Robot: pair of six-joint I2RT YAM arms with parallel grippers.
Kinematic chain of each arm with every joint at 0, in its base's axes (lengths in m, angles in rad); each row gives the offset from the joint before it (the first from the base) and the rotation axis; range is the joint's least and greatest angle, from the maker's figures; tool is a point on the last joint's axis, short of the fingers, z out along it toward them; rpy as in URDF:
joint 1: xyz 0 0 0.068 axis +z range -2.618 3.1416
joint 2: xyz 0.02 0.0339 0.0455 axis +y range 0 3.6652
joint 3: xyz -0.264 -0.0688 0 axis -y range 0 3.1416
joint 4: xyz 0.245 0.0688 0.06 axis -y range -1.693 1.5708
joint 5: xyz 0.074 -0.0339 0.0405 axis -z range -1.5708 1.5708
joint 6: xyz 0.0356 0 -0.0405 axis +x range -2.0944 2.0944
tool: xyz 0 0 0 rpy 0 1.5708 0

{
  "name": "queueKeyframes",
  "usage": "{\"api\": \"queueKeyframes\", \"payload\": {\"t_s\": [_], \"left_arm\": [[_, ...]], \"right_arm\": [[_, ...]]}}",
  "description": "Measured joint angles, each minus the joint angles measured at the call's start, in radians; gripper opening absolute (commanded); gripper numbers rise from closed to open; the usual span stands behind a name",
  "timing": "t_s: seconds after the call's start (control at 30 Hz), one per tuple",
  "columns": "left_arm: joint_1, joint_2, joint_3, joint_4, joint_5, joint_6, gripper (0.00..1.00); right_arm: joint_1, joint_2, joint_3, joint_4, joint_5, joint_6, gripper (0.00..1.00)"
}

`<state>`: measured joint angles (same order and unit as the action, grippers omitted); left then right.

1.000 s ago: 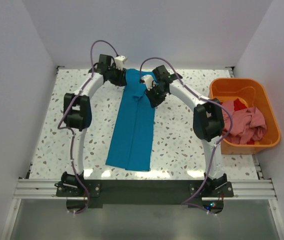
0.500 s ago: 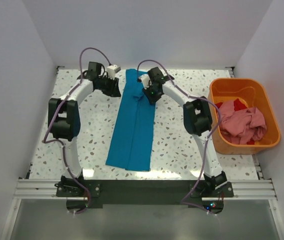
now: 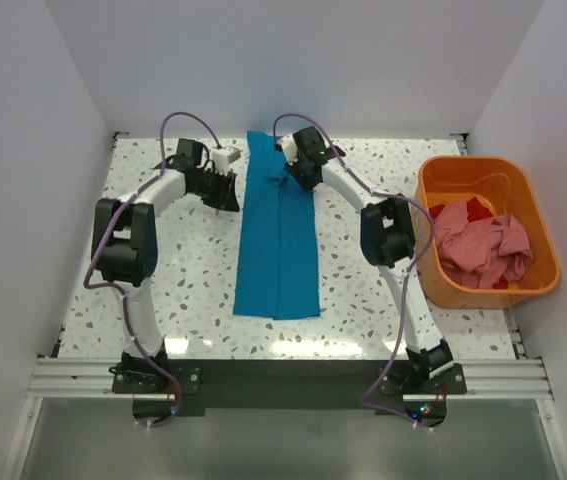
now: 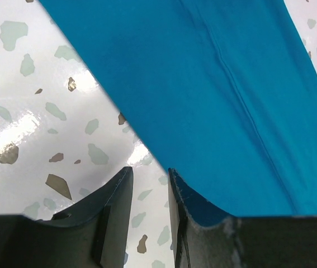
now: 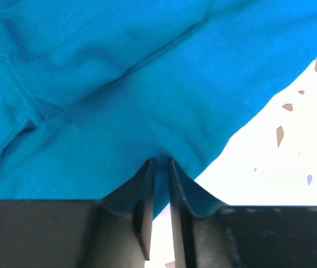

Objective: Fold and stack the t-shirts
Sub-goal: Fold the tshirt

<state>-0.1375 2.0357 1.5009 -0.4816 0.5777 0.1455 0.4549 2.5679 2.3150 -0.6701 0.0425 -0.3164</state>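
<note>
On the surface (image 3: 183, 280), the teal shirt (image 3: 278, 245) lies folded into a long strip. At its far end the right hand (image 5: 161, 164) opens just over the cloth, jaws narrow. At the strip's left edge the left hand (image 4: 150, 174) stands slightly parted, empty. A pink shirt (image 3: 483, 245) and red shirt (image 3: 478, 209) lie in the tub (image 3: 463, 166), right.

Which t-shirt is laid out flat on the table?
The teal-blue t-shirt, a long strip on the table; the pink shirt and red shirt sit crumpled in the orange tub.
</note>
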Motion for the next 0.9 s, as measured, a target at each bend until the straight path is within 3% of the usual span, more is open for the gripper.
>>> {"api": "queueKeyframes", "payload": {"t_s": [0.07,0.3,0.37,0.47,0.5,0.53,0.57,0.63,0.67,0.77,0.9], "left_arm": [[0.000,-0.005,-0.006,0.001,-0.005,-0.003,0.38],[0.004,-0.079,-0.022,0.006,-0.010,0.028,0.49],[0.006,-0.156,-0.048,0.020,-0.009,0.058,0.54],[0.007,-0.301,-0.101,0.051,-0.005,0.114,0.65],[0.006,-0.360,-0.117,0.061,-0.001,0.141,0.74],[0.006,-0.418,-0.132,0.070,0.006,0.171,0.95],[0.006,-0.476,-0.142,0.079,0.018,0.205,1.00],[0.006,-0.596,-0.170,0.109,0.047,0.256,1.00],[0.006,-0.636,-0.182,0.116,0.059,0.271,1.00],[0.006,-0.766,-0.249,0.141,0.119,0.349,1.00],[0.006,-0.870,-0.328,0.018,0.233,0.569,1.00]], "right_arm": [[-0.002,0.003,0.003,0.008,0.013,-0.001,0.26],[-0.010,-0.045,-0.053,0.031,0.015,0.009,0.66],[-0.011,-0.082,-0.079,0.027,0.000,0.010,0.75],[-0.012,-0.179,-0.111,0.026,-0.046,0.014,0.80],[-0.012,-0.224,-0.122,0.027,-0.065,0.014,0.81],[-0.012,-0.279,-0.140,0.034,-0.085,0.014,0.83],[-0.012,-0.341,-0.166,0.042,-0.109,0.014,0.90],[-0.012,-0.488,-0.247,0.076,-0.164,0.013,0.92],[-0.012,-0.558,-0.283,0.086,-0.192,0.013,0.99],[-0.012,-0.790,-0.441,0.137,-0.315,-0.022,0.99],[0.004,-1.026,-0.636,0.103,-0.481,-0.122,0.99]]}}
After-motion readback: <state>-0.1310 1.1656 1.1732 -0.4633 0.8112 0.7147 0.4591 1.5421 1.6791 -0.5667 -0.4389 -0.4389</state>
